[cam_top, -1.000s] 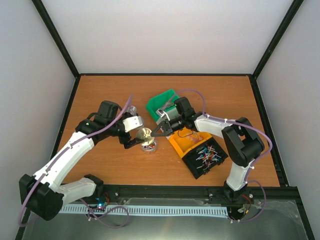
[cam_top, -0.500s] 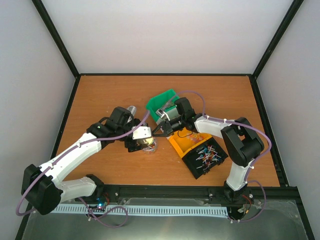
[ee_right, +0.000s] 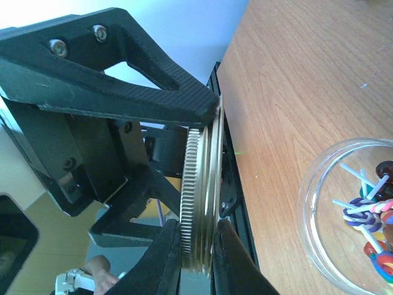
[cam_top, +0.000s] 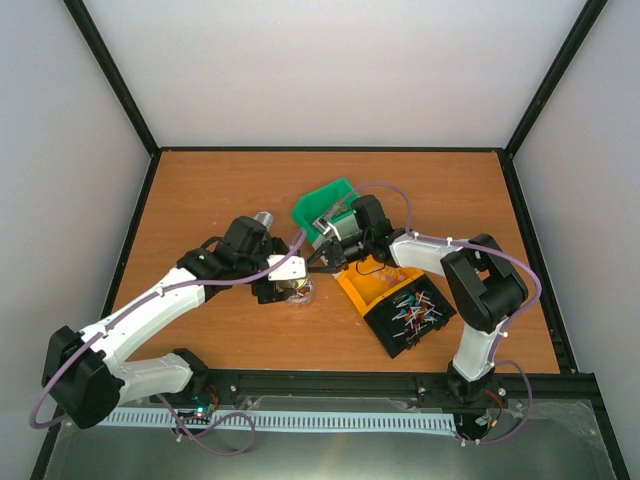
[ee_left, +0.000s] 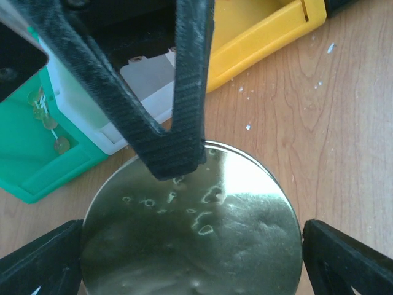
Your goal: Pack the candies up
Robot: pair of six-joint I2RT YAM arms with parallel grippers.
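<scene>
The candies lie in the black bin (cam_top: 412, 312) and in the clear round jar (ee_right: 359, 215), which stands open on the table (cam_top: 298, 292). Greenish sweets sit in the green bin (ee_left: 46, 117). My right gripper (cam_top: 314, 263) is shut on the edge of the gold metal lid (ee_right: 199, 203), holding it roughly flat above and beside the jar. My left gripper (cam_top: 280, 283) is open, and its fingers (ee_left: 37, 261) closely flank the lid (ee_left: 190, 233) on both sides.
The green bin (cam_top: 322, 205) and a white bin (ee_left: 147, 83) stand behind the grippers. The orange bin (cam_top: 368, 280) adjoins the black bin to its right. A small metal object (cam_top: 263, 218) lies behind my left wrist.
My left arm has swung right and brought its gripper over the lid held by my right gripper. The right arm has barely moved.
</scene>
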